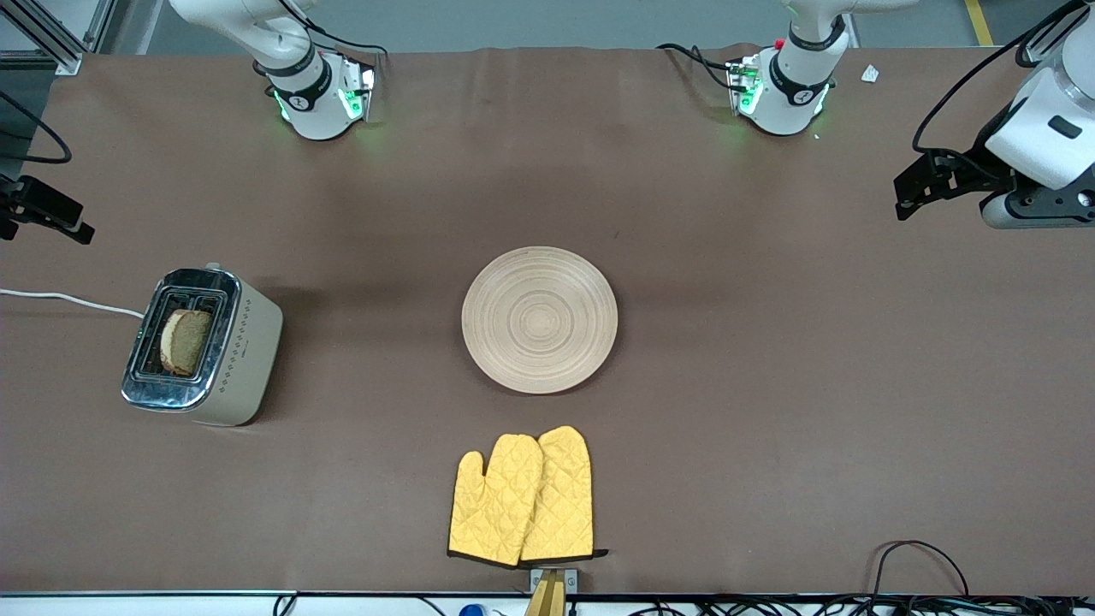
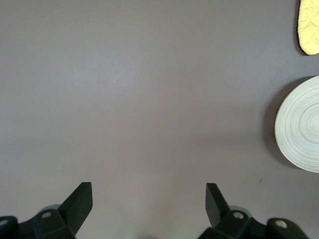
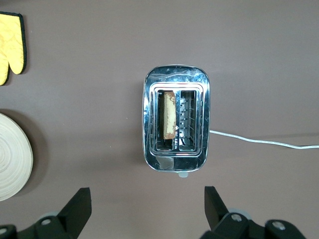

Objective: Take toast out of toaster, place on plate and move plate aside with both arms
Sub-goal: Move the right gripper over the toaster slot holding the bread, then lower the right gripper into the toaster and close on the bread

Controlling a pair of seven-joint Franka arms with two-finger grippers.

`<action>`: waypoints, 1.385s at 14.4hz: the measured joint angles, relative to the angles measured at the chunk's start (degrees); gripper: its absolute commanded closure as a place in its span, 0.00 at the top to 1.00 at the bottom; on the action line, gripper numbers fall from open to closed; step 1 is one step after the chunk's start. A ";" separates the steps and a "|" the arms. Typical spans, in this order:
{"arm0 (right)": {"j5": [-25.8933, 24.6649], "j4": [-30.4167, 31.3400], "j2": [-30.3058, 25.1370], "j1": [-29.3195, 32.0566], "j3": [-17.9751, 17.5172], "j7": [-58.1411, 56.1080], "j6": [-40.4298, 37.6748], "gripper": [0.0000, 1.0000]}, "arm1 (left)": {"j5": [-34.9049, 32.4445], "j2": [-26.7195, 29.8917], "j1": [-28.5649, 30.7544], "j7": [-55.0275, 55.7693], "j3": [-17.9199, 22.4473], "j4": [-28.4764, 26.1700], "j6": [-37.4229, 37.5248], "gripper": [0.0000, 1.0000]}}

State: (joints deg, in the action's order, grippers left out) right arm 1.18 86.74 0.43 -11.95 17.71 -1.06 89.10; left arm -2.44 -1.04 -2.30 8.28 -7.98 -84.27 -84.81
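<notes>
Brown desk (image 1: 770, 385) carried a wooden plate (image 1: 540, 319), bare, at centre. Toward the right arm's end, the toaster (image 1: 205, 346) held light, crumbly toast (image 1: 185, 341) in one slot; pinching its exposed top edge looked best. Left jaws (image 2: 148, 199) and right jaws (image 3: 147, 201) hung wide open, empty.

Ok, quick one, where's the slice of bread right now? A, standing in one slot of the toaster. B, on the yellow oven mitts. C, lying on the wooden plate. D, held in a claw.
A: the bread stands in one slot of the toaster, while the plate is bare and both claws are open and hold nothing.
</notes>
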 measured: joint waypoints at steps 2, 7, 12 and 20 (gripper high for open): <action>0.00 0.00 0.00 0.00 0.00 0.00 0.00 1.00 | 0.00 0.00 0.00 -0.02 0.00 0.00 0.00 1.00; 0.00 0.00 0.01 -0.01 -0.03 -0.03 0.31 1.00 | 0.00 -0.01 -0.01 -0.02 -0.01 0.00 0.00 1.00; 0.33 0.24 3.51 0.37 0.27 -0.05 3.73 1.00 | 0.00 -0.10 -0.11 -0.02 -0.03 0.23 -0.18 1.00; 3.56 3.94 19.16 2.36 0.45 -0.30 12.15 1.00 | 0.00 -0.76 -0.57 0.02 -0.14 0.47 -0.34 1.00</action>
State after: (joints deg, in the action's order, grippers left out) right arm 4.74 90.68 19.59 -9.59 18.17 -1.36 101.25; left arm -2.44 -1.81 -2.86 8.30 -8.12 -83.80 -85.16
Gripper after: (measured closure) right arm 0.000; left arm 0.000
